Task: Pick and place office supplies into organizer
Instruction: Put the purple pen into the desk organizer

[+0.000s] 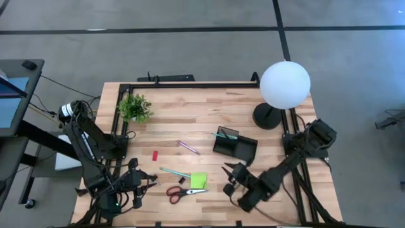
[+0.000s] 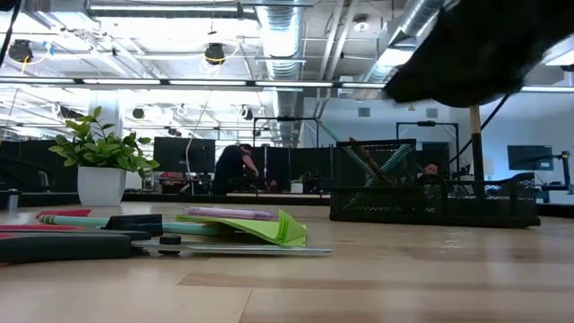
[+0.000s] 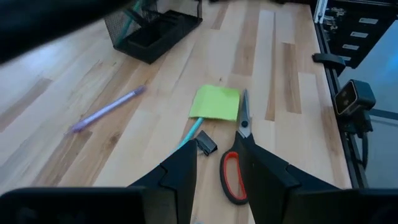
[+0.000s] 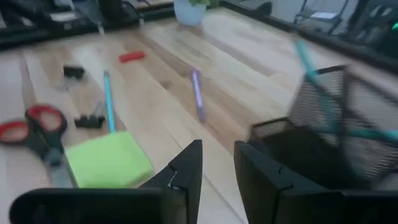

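On the wooden table [image 1: 209, 114] I see my right gripper [image 1: 233, 172] hovering half-open, empty, beside the organizer [image 1: 235, 144]; left gripper [image 1: 144, 183] likewise, near the scissors [image 1: 183, 190].

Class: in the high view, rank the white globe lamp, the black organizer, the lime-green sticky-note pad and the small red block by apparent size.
1. white globe lamp, though it stands nearer the camera
2. organizer
3. sticky-note pad
4. red block
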You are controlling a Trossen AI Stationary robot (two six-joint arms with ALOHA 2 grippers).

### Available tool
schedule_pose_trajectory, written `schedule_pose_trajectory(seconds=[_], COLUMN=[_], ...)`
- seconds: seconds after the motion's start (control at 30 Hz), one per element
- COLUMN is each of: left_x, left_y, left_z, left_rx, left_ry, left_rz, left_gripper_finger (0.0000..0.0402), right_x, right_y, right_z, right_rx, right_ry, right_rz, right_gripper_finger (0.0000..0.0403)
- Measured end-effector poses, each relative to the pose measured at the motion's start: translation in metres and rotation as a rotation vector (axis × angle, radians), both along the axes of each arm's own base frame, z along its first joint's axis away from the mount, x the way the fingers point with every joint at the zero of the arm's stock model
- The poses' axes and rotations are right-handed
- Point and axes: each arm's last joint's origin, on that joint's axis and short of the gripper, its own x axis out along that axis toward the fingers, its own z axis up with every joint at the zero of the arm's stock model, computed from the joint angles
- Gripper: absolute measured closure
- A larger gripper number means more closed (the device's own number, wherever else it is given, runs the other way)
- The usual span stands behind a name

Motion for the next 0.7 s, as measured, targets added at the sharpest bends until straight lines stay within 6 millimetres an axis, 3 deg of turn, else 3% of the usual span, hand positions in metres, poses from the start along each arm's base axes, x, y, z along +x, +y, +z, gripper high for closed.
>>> schedule_pose_trajectory(seconds=[0.13,0.33,0.47,0.7], left_x=[0.0,0.0,0.0,0.0], left_y=[0.0,0.0,0.0,0.0], left_z=[0.0,0.0,0.0,0.0], left_rx=[0.01,0.034,0.036,0.071], left_ry=[-0.005,-0.001,0.004,0.008], left_rz=[-0.001,-0.014,-0.019,-0.037], left_gripper_finger=[0.0287,0.0287,0.0287,0.0287], right_x=[0.02,0.045,0.051,0.062], right_y=[-0.021,-0.059,-0.079,-0.09], right_z=[-0.017,-0.015,-0.017,-0.028], right_rx=[0.102,0.123,0.166,0.127], right_ry=[-0.016,-0.161,-0.183,-0.176], right_rz=[0.118,0.386,0.404,0.374], right_gripper_finger=[0.0317,0.0317,0.0317,0.0317])
